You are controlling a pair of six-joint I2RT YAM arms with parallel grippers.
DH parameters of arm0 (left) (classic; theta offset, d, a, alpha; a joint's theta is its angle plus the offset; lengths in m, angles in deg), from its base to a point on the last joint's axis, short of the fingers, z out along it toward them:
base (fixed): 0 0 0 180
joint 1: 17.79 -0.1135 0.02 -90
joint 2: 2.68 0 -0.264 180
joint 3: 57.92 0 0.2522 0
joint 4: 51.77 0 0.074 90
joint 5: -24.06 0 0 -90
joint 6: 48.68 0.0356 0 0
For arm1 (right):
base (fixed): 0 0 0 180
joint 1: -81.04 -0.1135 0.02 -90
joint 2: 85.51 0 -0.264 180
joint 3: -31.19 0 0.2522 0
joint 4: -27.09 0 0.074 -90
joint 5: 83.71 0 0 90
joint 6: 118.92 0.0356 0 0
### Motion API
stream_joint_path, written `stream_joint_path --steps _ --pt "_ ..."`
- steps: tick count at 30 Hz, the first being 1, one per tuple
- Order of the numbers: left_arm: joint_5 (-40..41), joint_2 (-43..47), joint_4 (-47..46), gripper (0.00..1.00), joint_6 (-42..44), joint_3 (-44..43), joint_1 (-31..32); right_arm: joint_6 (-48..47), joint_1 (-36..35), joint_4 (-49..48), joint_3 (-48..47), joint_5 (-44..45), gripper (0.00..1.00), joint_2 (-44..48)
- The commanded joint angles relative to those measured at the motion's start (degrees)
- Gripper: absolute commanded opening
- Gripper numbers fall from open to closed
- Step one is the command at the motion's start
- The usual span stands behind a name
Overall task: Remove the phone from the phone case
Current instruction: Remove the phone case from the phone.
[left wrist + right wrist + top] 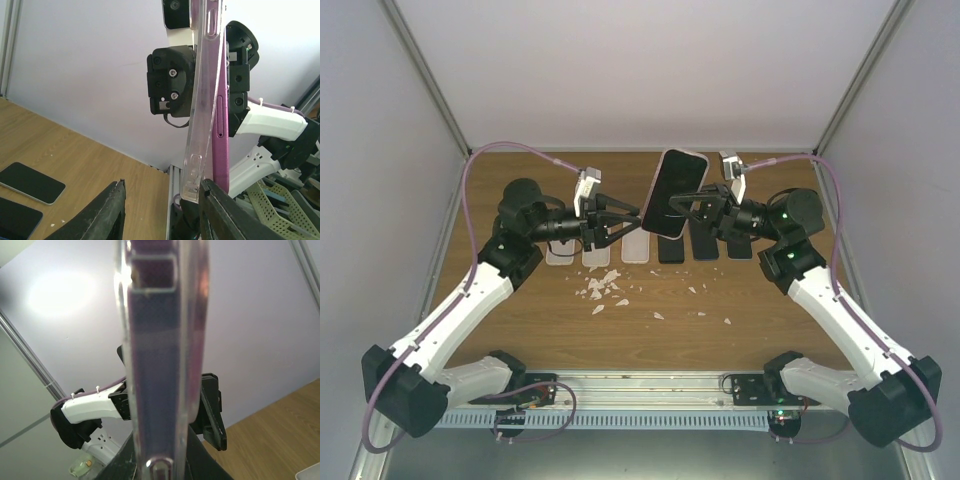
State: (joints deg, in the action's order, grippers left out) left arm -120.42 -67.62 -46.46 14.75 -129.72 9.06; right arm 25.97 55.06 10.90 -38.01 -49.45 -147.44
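The purple phone [675, 192] in its clear case is held up above the table, screen towards the top camera. My right gripper [696, 210] is shut on its right side. The right wrist view shows the phone edge-on [160, 340] between my right fingers [160, 462]. In the left wrist view the clear case [204, 100] stands a little apart from the purple phone [221, 110] along its lower edge. My left gripper [162, 187] is open, and its right fingertip [206, 186] touches the case's lower corner. In the top view the left gripper [624, 215] is at the phone's left edge.
A row of several phones and cases [635, 248] lies on the wooden table [520, 330] below the grippers. White scraps [603, 286] are scattered in front of them. Two dark phones [31, 182] lie on the table in the left wrist view.
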Motion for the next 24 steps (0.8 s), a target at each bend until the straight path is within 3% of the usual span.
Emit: stream_joint_path --steps 1,7,16,24 --pt "9.02 -3.69 3.63 0.39 0.14 0.65 -1.71 3.91 -3.73 -8.7 -1.78 -7.29 0.01 2.37" --pt "11.81 -5.15 5.09 0.37 -0.53 0.03 -1.7 4.32 -5.99 -9.74 -1.88 -7.7 0.0 1.44" --pt "8.95 -5.07 1.0 0.37 -4.25 5.2 -3.99 4.85 -6.12 -9.84 -5.43 -7.83 0.01 1.28" --pt "10.11 -6.64 2.24 0.36 -3.53 2.06 -3.26 6.26 -7.59 -10.56 -4.93 -7.4 0.01 0.78"
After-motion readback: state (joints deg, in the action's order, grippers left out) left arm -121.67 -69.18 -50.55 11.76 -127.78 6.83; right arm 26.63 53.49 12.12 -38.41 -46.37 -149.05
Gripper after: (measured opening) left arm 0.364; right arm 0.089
